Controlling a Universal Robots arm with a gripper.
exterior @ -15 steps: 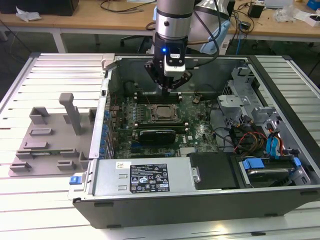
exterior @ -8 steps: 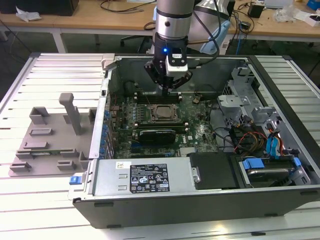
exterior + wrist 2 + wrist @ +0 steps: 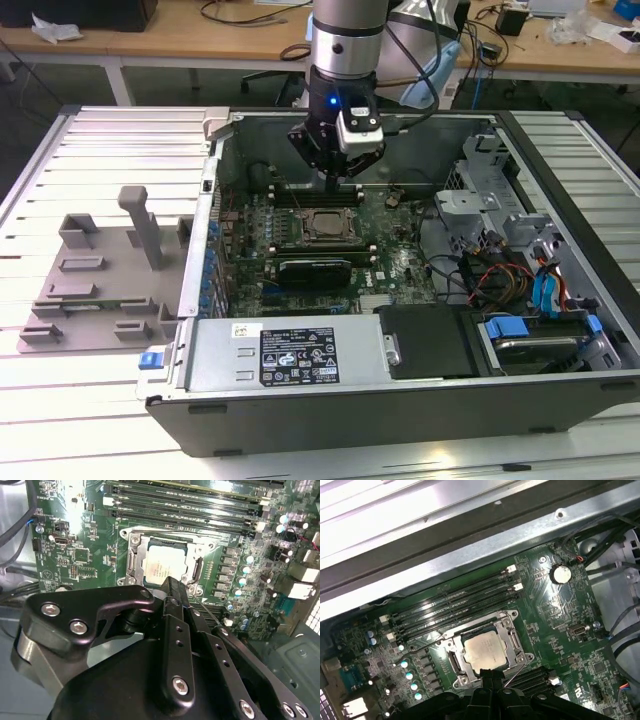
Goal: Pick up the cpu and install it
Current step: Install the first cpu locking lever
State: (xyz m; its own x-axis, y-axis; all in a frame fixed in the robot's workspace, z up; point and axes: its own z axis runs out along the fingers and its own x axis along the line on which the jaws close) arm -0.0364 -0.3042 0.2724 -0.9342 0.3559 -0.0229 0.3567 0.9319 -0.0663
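**Silvery flat square cpu (image 3: 164,564) seated in metal-framed socket (image 3: 134,562)**

My black pincer (image 3: 337,178) hovers close over it, fingers pressed together, holding nothing. Long black memory slots (image 3: 455,605) run beside the socket. Mid-left in the exterior view lies a grey plastic tray (image 3: 100,293).

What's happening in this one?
A robot arm reaches into an open computer case, its gripper poised just above the motherboard's socket. The cpu lies flat in that socket, its silvery top showing in both wrist views. The gripper is shut and holds nothing. A grey plastic tray sits outside the case, on the exterior view's left.
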